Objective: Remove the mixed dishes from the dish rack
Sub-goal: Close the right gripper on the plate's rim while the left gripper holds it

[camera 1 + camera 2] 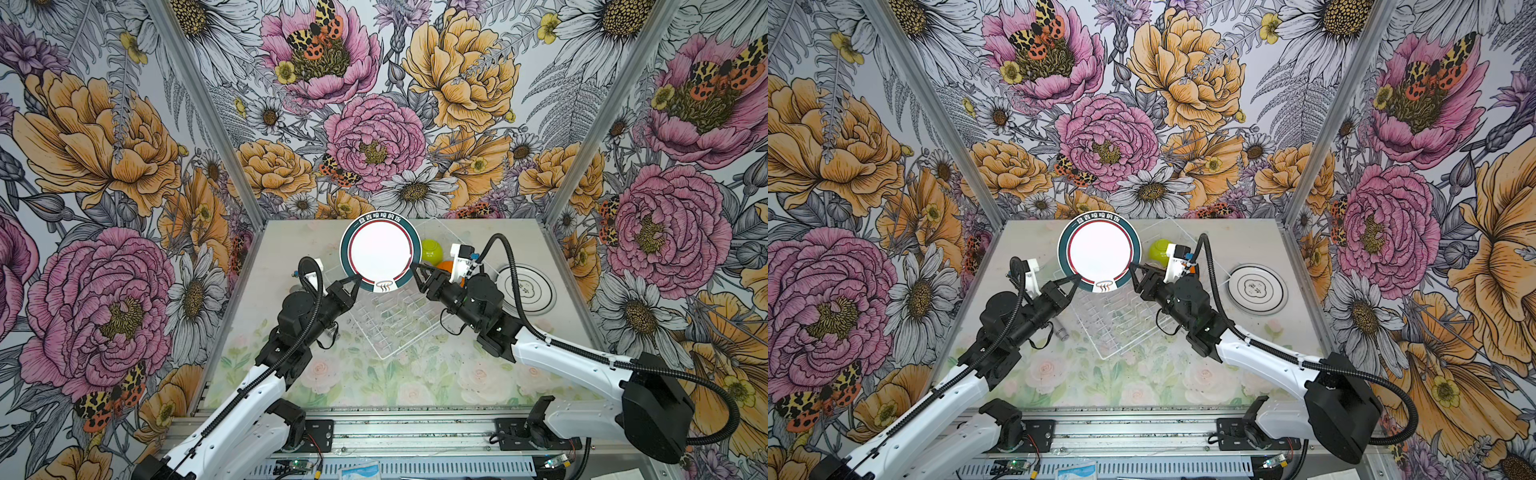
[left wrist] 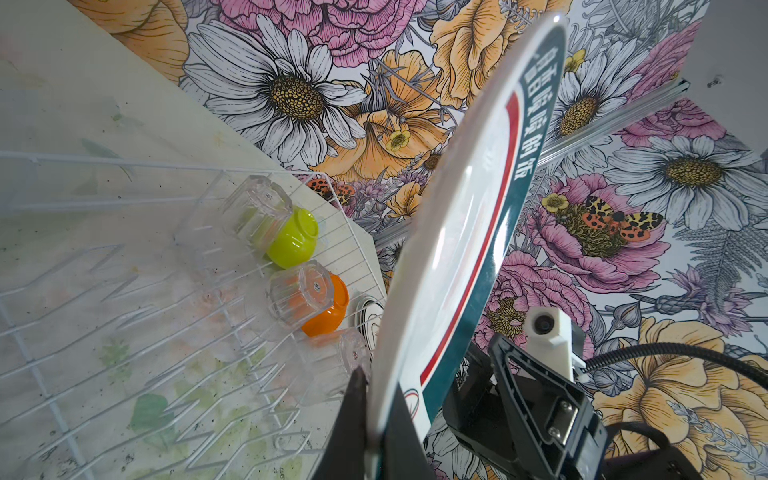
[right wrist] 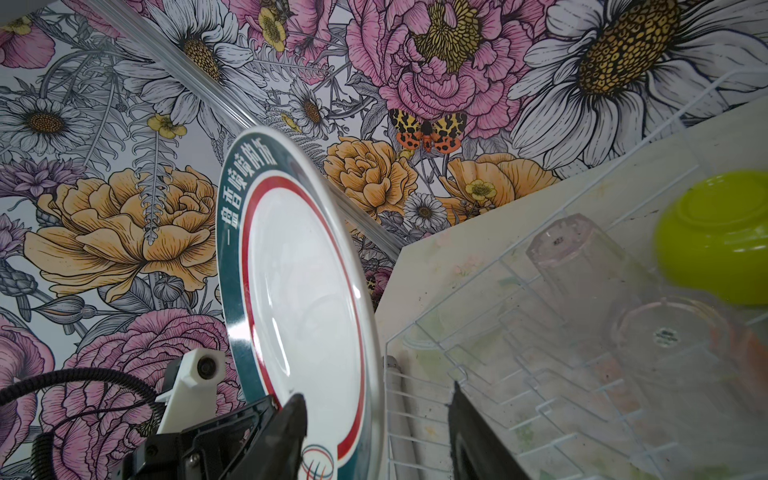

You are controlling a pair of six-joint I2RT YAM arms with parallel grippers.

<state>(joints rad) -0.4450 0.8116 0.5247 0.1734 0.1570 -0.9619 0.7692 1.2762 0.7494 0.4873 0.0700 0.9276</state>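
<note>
Plates first: I count two. One teal-rimmed plate (image 1: 380, 253) is held up over the far side of the dish rack (image 1: 390, 328), its white face turned to the overhead camera in both top views. A second plate (image 1: 525, 289) with dark rings lies flat on the tabletop (image 1: 415, 386) just right of the dish rack. Bowls, two: a lime-green bowl (image 2: 293, 239) and an orange bowl (image 2: 328, 307), sitting along the dish rack's right side, the green one bottom-up. Tumblers (image 2: 262, 212), three, clear, stand in a row just inside those bowls, bases toward my left wrist camera.

Both arms reach in from the near side of the dish rack and angle inward, meeting at the held plate's lower rim. The left end effector (image 1: 355, 282) is pinching that rim at its lower left, fingers pressed on front and back. The right end effector (image 3: 376, 403) straddles the lower right rim with its jaws spread: one finger sits at the plate's face, the other stands off behind its back. I cannot tell whether the front finger touches.

The third tumbler is half hidden behind the held plate. From above I can barely make the tumblers out against the wire, and the right arm's wrist covers most of the orange bowl. A grey cylinder (image 1: 1062, 332) shows just left of the dish rack.
</note>
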